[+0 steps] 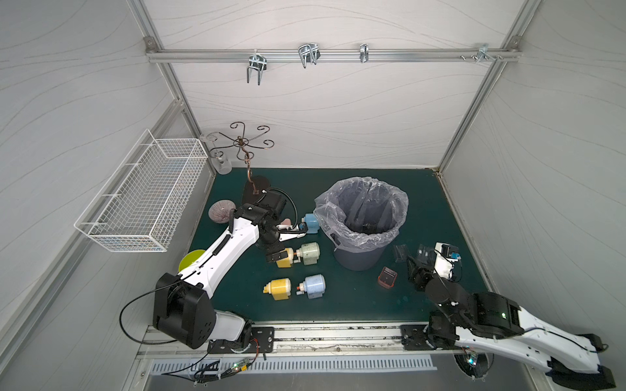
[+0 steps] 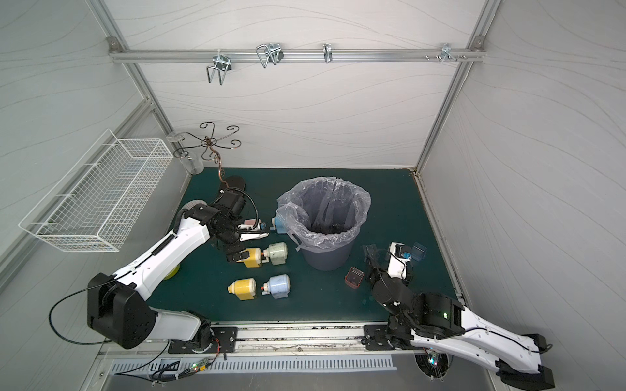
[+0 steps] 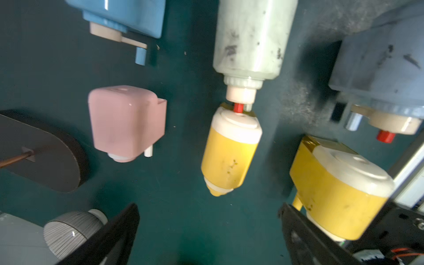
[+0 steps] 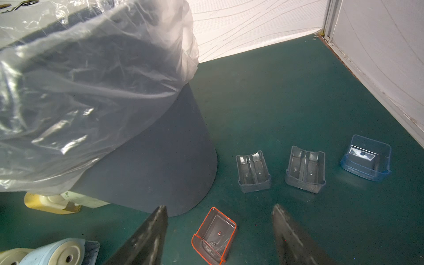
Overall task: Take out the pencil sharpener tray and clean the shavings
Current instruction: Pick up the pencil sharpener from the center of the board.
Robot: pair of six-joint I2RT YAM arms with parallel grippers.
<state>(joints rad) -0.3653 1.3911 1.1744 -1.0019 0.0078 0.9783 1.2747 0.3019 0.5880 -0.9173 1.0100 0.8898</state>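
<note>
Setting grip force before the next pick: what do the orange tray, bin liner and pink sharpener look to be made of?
Orange tray: clear, glossy hard plastic with orange edges, it seems; the mat shows through its floor.
Bin liner: thin, crinkled see-through plastic film with bright glints.
Pink sharpener: probably smooth moulded plastic, judging by rounded corners and a small highlight; the view is blurred.

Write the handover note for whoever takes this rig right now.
Left end effector: open, empty, hovering near the pink sharpener.
Right end effector: open, empty, over the orange tray.
Done: four trays out on the mat right of the bin, looking empty: orange, two grey trays, blue tray.
Left: six sharpeners but four trays, so probably two more to pull, seemingly from the yellow sharpeners.
</note>
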